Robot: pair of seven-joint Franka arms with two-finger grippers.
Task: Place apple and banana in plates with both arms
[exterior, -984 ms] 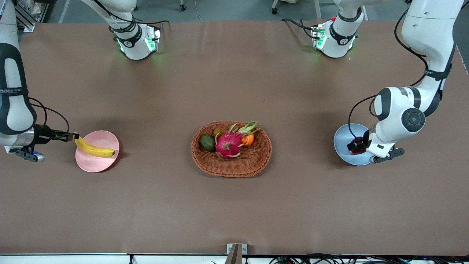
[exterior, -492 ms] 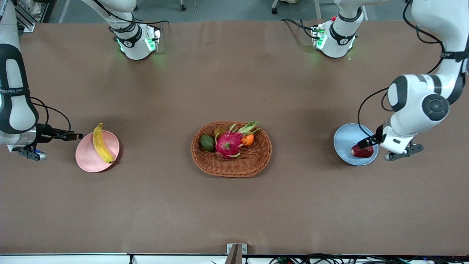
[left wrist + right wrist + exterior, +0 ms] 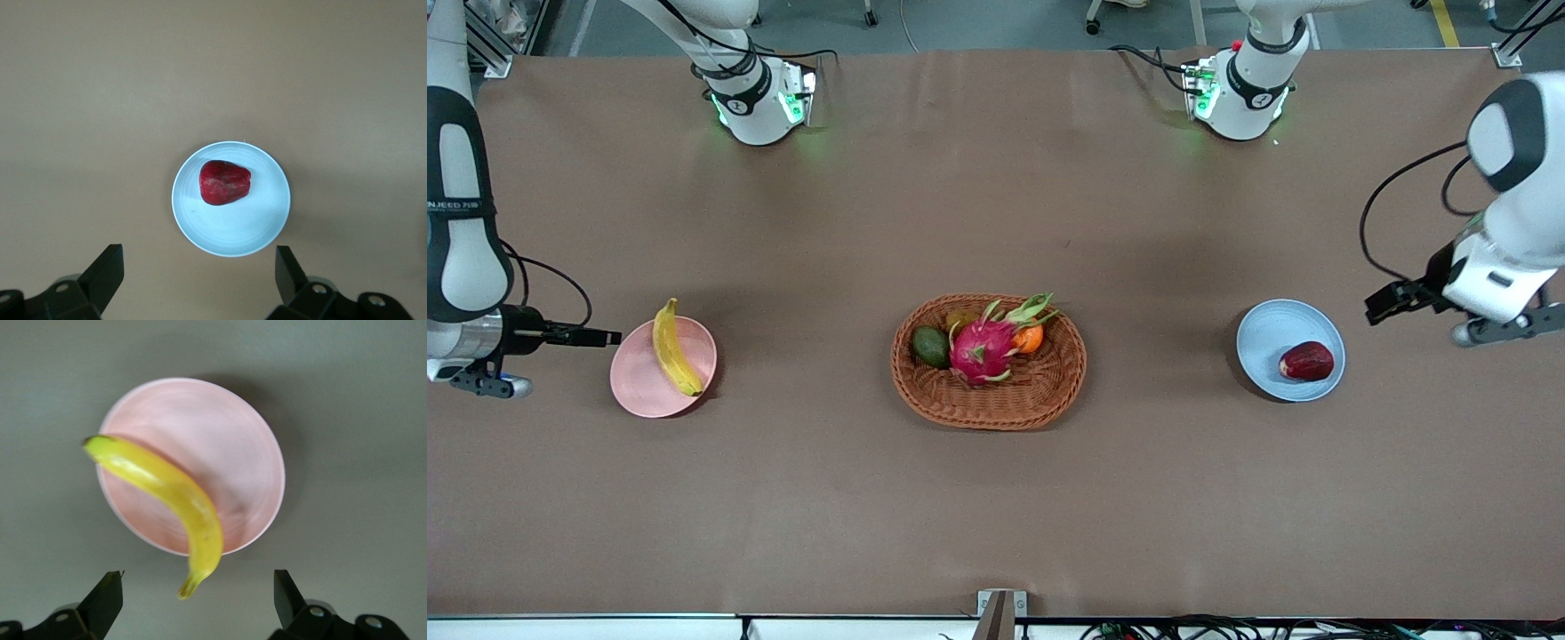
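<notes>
Two fruits placed; front view: banana [image 3: 672, 348] on pink plate [image 3: 639, 388], apple [image 3: 1306, 361] on blue plate [image 3: 1267, 333], basket [image 3: 989, 404] mid counter [image 3: 996, 516]; left wrist view: left hand [image 3: 199, 272] open, empty, above apple; right wrist view: right hand [image 3: 198, 596] open, empty, above banana; job looks done; next, arms go home.

Smooth plastic-looking plates, pink [image 3: 640, 387] and blue [image 3: 1263, 333], sit on a matt brown table covering [image 3: 996, 516] beside a rough woven wicker basket [image 3: 1040, 400].

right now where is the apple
In the front view the apple lies on the pale blue plate toward the left arm's end of the table, with the open left gripper beside the plate.
</notes>
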